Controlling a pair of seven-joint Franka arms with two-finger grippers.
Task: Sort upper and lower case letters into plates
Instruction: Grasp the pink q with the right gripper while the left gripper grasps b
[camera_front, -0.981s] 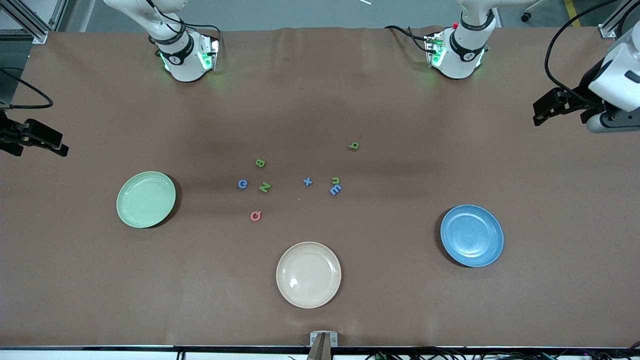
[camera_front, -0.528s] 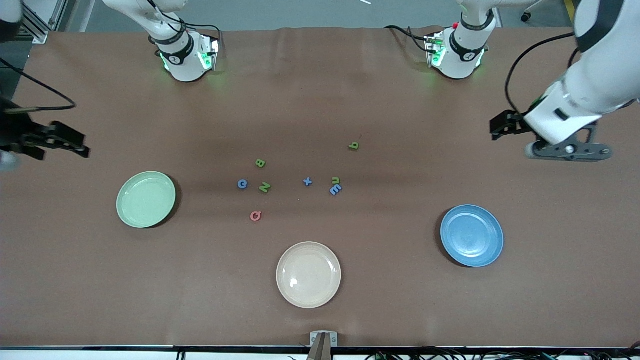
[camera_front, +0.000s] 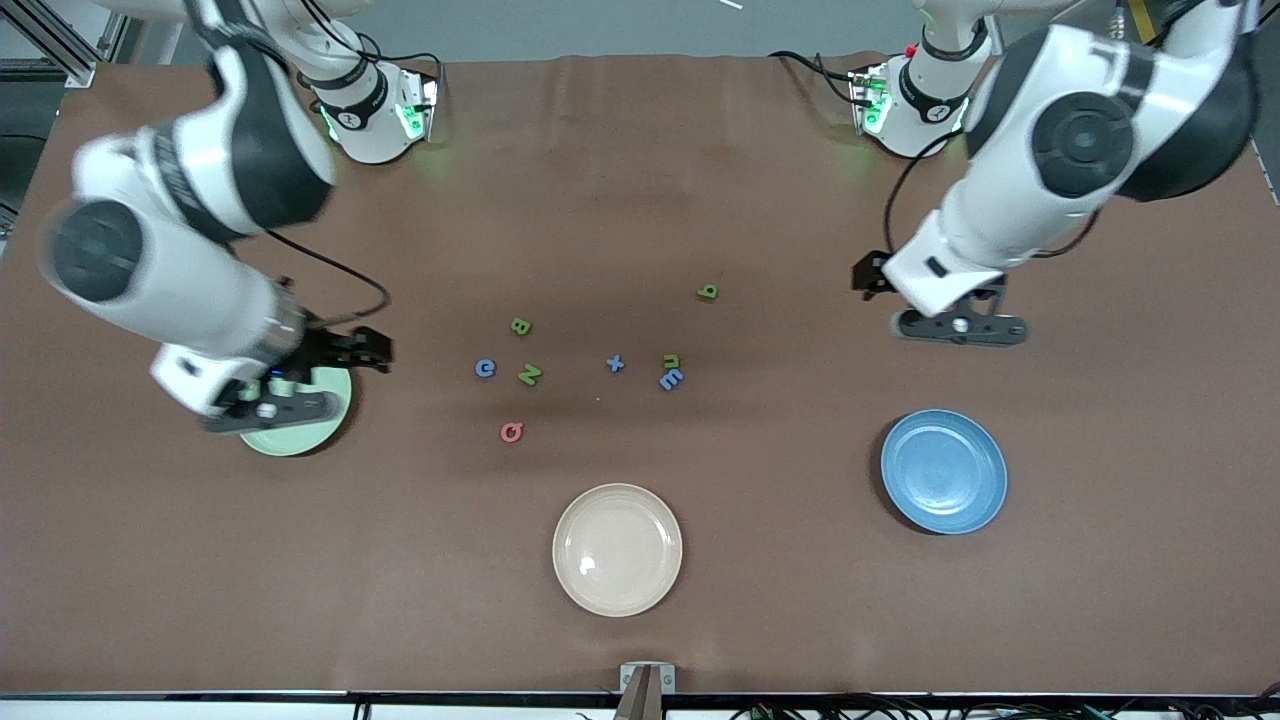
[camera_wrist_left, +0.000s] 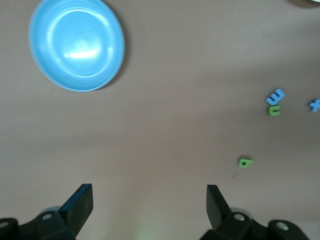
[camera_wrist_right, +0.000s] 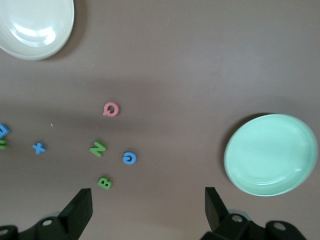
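Eight small letters lie mid-table: green b (camera_front: 707, 292), green B (camera_front: 520, 326), blue G (camera_front: 485, 369), green N (camera_front: 529, 375), blue x (camera_front: 615, 364), green n (camera_front: 671, 361), blue m (camera_front: 672, 379), pink Q (camera_front: 511, 432). The mint plate (camera_front: 300, 440) is partly hidden under my right gripper (camera_front: 268, 408), which hangs open and empty (camera_wrist_right: 148, 207) beside that plate (camera_wrist_right: 270, 154), with the B (camera_wrist_right: 104, 183) close by. The blue plate (camera_front: 943, 470) is empty. My left gripper (camera_front: 958, 328) is open and empty (camera_wrist_left: 150, 205) over bare table between the b (camera_wrist_left: 245, 162) and the blue plate (camera_wrist_left: 76, 44).
A cream-beige plate (camera_front: 617, 549) sits empty near the front edge, nearer to the camera than the letters. Both arm bases stand along the table's back edge. The brown cloth covers the whole table.
Both arms have swung in from the table's ends toward the middle. The right gripper now hangs by the mint plate and the left one between the b and the blue plate. Letters and plates have not moved.
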